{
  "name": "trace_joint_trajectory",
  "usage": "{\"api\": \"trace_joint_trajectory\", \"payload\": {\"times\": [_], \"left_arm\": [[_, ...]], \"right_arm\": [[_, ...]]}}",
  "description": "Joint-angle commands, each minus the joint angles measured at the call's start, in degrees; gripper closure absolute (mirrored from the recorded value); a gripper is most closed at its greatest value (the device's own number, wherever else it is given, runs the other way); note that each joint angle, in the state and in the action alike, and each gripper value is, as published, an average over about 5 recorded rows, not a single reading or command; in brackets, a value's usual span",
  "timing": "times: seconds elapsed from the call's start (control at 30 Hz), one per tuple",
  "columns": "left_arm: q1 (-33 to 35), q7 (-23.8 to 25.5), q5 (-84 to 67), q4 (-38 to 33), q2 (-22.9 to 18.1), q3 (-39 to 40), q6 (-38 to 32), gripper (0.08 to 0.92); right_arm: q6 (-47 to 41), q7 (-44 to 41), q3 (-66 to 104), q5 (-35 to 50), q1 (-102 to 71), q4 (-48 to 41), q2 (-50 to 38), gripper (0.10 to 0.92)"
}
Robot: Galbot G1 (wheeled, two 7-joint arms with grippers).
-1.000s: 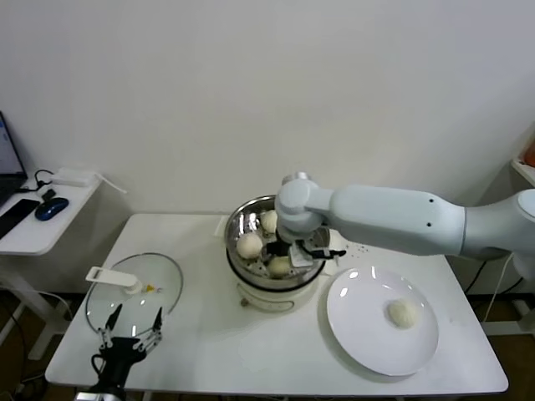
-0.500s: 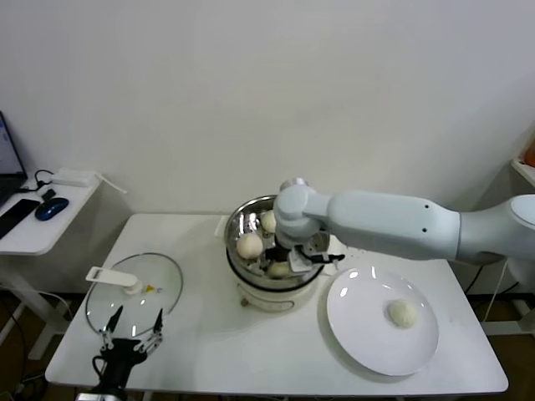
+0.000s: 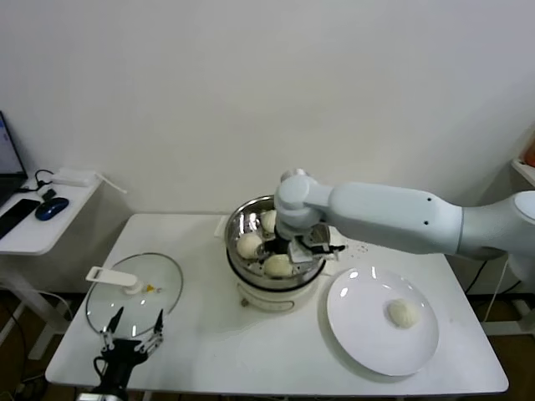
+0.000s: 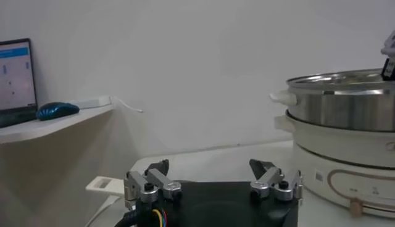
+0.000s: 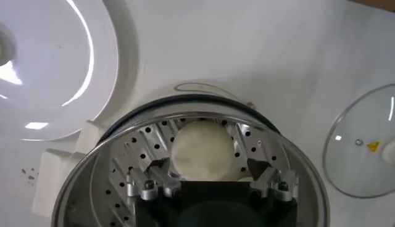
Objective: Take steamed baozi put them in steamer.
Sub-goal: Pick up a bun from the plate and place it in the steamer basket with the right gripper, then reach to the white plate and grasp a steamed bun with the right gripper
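R gripper (image 3: 292, 255) risen, fingers (image 5: 155, 174) open astride baozi (image 5: 202, 150) in steamer (image 3: 241, 219).

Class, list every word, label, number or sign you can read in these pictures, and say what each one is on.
No text reads clearly.
Yellow triangular warning sticker on the round glass lid: symbol too small to read.
Laptop screen on the side desk: blurred blue marks, unreadable.
White electric cooker base: outlined panel, no legible text.

Shiny perforated steel steamer (image 3: 251, 219) – matte doughy baozi (image 5: 201, 150)
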Motion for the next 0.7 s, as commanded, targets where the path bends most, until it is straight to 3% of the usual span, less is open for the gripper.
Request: {"api": "trace_joint_trajectory", "payload": {"times": [0.03, 0.27, 0.5, 0.6, 0.7], "left_arm": [[0.0, 0.0, -0.1, 0.0, 0.0, 0.0, 0.0, 0.177], [-0.1, 0.0, -0.4, -0.3, 0.1, 0.2, 0.1, 0.177], [-1.0, -1.9, -1.1, -2.3, 0.4, 1.0, -0.1, 0.177], [-2.1, -3.6, -1.5, -3.0, 0.3, 1.6, 0.0, 0.177], [-2.7, -4.0, -1.8, -3.4, 0.3, 2.1, 0.1, 0.177]], "right_arm": [[0.4, -1.5, 0.1, 9.8, 6.3, -0.7, -2.6, 0.203], [-13.9, -1.4, -5.0, 26.1, 15.6, -1.3, -8.2, 0.203], [-35.6, 2.4, -22.8, 59.3, 27.6, -1.1, -16.2, 0.203], [-39.2, 1.9, -26.0, 62.7, 29.5, -1.8, -20.3, 0.203], [-40.2, 0.7, -28.8, 60.2, 29.5, -2.3, -25.3, 0.203]]}}
